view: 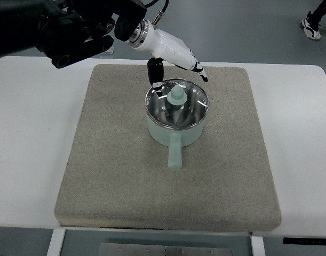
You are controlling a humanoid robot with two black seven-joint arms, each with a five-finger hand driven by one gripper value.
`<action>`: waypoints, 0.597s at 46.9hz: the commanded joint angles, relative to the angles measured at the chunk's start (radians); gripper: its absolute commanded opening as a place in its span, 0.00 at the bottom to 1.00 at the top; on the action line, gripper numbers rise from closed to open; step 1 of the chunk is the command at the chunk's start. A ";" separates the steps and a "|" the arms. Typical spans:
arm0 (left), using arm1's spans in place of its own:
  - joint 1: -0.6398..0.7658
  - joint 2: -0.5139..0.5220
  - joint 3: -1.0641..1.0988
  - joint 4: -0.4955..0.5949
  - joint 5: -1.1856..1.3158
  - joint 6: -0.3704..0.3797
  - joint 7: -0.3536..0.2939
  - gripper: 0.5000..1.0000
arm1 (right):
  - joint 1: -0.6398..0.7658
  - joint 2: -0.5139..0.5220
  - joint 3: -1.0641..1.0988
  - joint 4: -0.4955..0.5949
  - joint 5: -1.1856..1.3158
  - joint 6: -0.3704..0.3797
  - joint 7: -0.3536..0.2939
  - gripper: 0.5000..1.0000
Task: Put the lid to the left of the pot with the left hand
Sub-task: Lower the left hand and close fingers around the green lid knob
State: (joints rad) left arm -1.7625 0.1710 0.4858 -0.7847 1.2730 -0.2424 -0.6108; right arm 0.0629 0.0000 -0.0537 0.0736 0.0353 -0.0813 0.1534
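Observation:
A pale green pot [176,130] stands in the middle of the grey mat [109,160], its handle [175,154] pointing toward me. A glass lid [192,101] with a metal rim and a pale green knob [177,96] sits on top of the pot. My left hand [179,66], white with black fingers, reaches in from the upper left and hovers just behind the pot's far rim. Its fingers are spread and hold nothing; the thumb [155,74] hangs down near the lid's far left edge, and another finger [201,73] points out to the right.
The mat lies on a white table [29,133]. A person's shoe [312,25] shows on the floor at the top right. Bare mat lies to the left of the pot.

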 commanded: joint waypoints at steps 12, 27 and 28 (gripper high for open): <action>0.002 0.001 0.033 -0.002 -0.003 -0.006 0.000 0.98 | 0.000 0.000 0.000 0.000 0.000 0.000 0.000 0.84; -0.009 0.001 0.034 -0.010 -0.003 -0.046 0.000 0.98 | 0.000 0.000 0.000 0.000 0.000 0.000 0.000 0.84; -0.009 0.001 0.034 -0.011 -0.004 -0.046 0.000 0.98 | 0.000 0.000 0.000 0.000 0.000 0.000 0.000 0.84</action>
State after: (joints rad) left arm -1.7701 0.1719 0.5200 -0.7901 1.2702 -0.2869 -0.6108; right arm 0.0633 0.0000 -0.0537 0.0736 0.0353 -0.0813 0.1534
